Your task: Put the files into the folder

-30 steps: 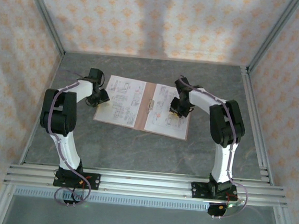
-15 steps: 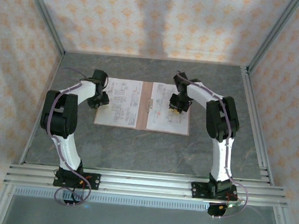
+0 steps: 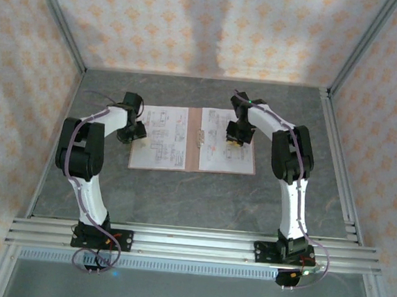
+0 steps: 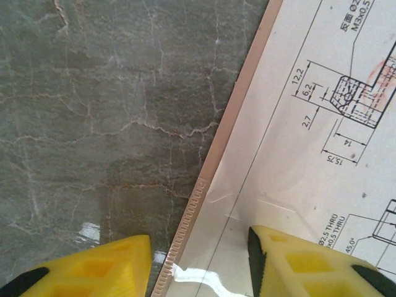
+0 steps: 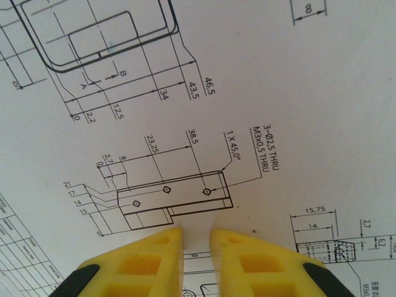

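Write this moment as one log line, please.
folder open flat | files on both halves | left fingers open, straddling folder's left edge | right fingers nearly shut over right sheet

Left tool (image 4: 198, 240) spread apart, right tool (image 5: 197, 234) nearly closed.

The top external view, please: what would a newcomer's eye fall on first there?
The open pinkish folder in the middle of the table, with white drawing sheets on both halves. The left gripper stands at its left edge, the right gripper over the right-hand sheet.
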Motion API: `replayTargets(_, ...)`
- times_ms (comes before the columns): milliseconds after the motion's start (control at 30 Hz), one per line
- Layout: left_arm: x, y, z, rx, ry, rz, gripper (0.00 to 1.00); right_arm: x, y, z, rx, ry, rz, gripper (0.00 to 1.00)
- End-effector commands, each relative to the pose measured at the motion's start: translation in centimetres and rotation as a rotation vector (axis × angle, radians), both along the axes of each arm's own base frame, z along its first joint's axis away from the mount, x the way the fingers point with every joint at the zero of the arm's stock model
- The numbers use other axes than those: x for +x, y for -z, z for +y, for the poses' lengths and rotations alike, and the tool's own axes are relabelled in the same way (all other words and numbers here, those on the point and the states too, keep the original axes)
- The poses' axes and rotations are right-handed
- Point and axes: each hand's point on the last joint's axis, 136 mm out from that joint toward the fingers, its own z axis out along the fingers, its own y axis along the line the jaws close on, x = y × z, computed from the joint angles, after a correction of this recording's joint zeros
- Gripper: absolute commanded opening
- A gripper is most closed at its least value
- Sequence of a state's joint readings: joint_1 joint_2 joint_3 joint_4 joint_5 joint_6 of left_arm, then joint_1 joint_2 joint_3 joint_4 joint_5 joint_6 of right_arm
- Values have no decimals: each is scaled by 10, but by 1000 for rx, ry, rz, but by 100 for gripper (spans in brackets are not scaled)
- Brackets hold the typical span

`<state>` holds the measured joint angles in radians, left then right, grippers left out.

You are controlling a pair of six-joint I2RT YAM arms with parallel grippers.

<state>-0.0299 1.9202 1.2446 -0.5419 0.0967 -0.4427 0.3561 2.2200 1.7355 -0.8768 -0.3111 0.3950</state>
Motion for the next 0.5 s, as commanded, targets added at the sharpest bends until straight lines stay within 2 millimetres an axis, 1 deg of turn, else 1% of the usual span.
replayTargets(0, 0, 8, 1, -12, 11, 20, 42, -18, 52, -39, -153, 15, 123, 21)
replayTargets(100, -2, 17, -7, -67, 0, 21, 40, -18, 51, -37, -149, 15, 122, 21)
replayTargets(200, -3, 22, -15, -145, -19, -6, 41, -17, 51, -36, -140, 16, 121, 21)
replayTargets(300, -3, 20, -20, -198, -37, -44, 41, -18, 52, -35, -134, 18, 125, 21)
replayTargets(333, 0, 12, -23, -225, -41, -79, 42, -18, 52, -35, -134, 18, 125, 21)
replayTargets(467, 9, -4, -36, -325, -11, -163, 43, -18, 52, -35, -131, 16, 128, 21)
